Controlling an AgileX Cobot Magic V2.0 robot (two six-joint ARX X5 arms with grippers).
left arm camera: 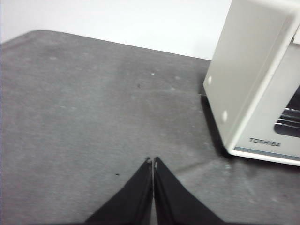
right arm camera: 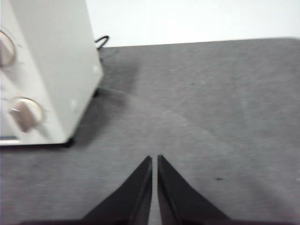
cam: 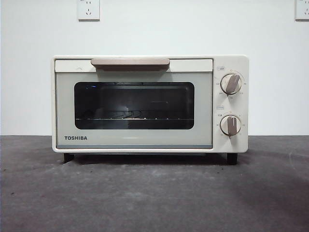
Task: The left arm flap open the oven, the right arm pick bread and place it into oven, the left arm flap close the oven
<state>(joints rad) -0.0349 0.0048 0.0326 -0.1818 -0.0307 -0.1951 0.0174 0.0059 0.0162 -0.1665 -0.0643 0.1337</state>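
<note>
The oven [cam: 149, 104] stands on the grey table [cam: 154, 198] against a white wall [cam: 29, 72], facing the front camera, with its door shut. The beige handle [cam: 130, 62] runs along the top of the door, and the dark glass window [cam: 134, 105] below it shows a wire rack [cam: 130, 117] inside; nothing on that rack can be made out through the dark glass, though the interior is dim enough that this is hard to be sure of. The 2 knobs [cam: 231, 104] sit one above the other on the panel beside the door, and the brand name is printed at the door's lower corner. 2 wall sockets [cam: 89, 9] show high on the wall, one near each upper corner of the front view. The left gripper [left arm camera: 153, 160] hangs over bare table off the side of the oven that carries the brand name, well apart from it, its 2 black jaws pressed together with nothing between them. The right gripper [right arm camera: 154, 158] hangs over bare table off the knob side of the oven, also well apart from it, its jaws close together with only a thin slit between the tips and nothing held. A black cable [right arm camera: 101, 42] loops out from behind the oven in the right wrist view. The bread shows in none of the 3 views.
</note>
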